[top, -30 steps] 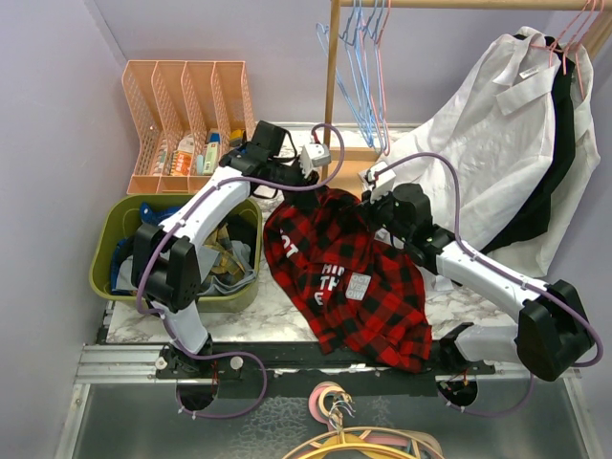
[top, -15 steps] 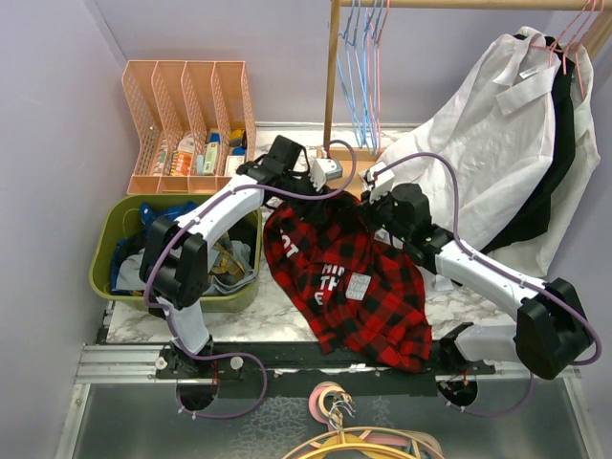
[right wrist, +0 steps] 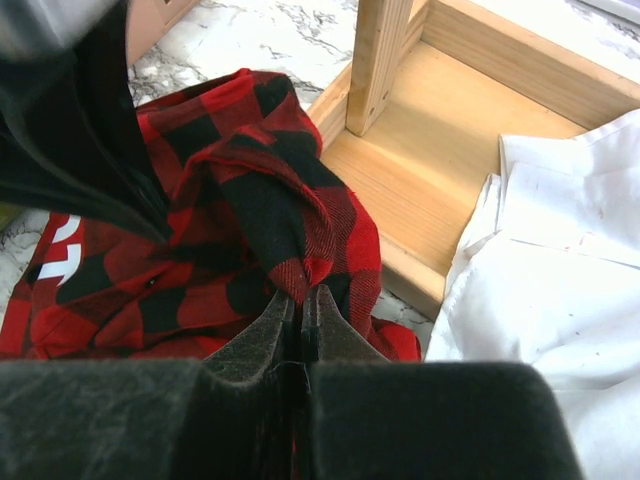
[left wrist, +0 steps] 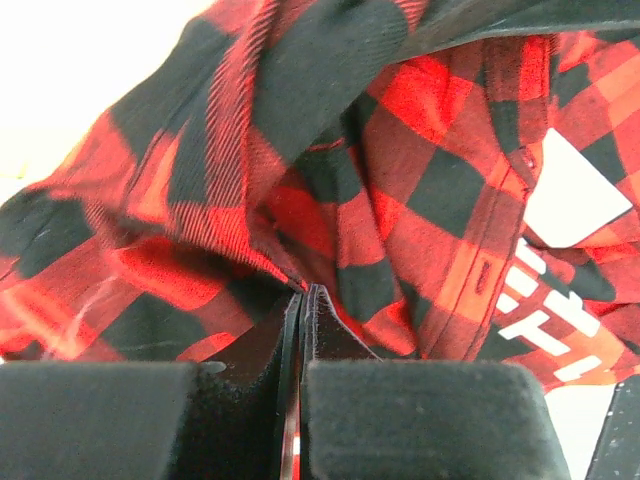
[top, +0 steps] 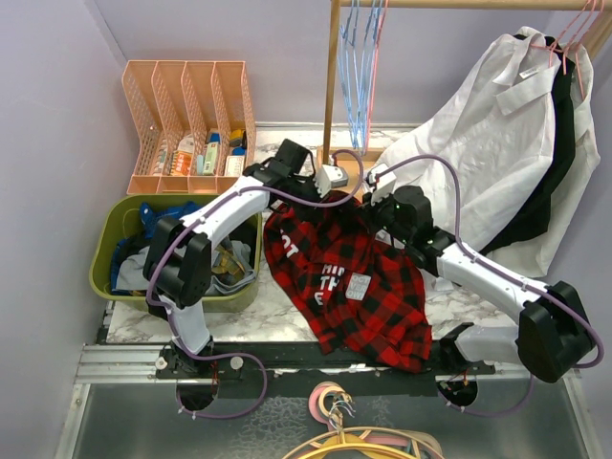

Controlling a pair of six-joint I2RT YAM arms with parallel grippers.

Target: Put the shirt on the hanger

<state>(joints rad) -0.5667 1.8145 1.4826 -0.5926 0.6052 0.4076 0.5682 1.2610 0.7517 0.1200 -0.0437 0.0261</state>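
While the shirt (top: pixel 346 279) lies crumpled, left hand (left wrist: pixel 303 297) and right hand (right wrist: pixel 300 301) — both clamped — pinch its cloth.

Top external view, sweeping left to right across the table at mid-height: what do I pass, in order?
First the green bin stuffed with clothes → the red-and-black plaid shirt heaped on the marble → the white collared shirt draped at the right.

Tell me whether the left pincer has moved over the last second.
Yes. The left pincer, shut on the red-and-black plaid flannel shirt, has moved lower, down toward the table.
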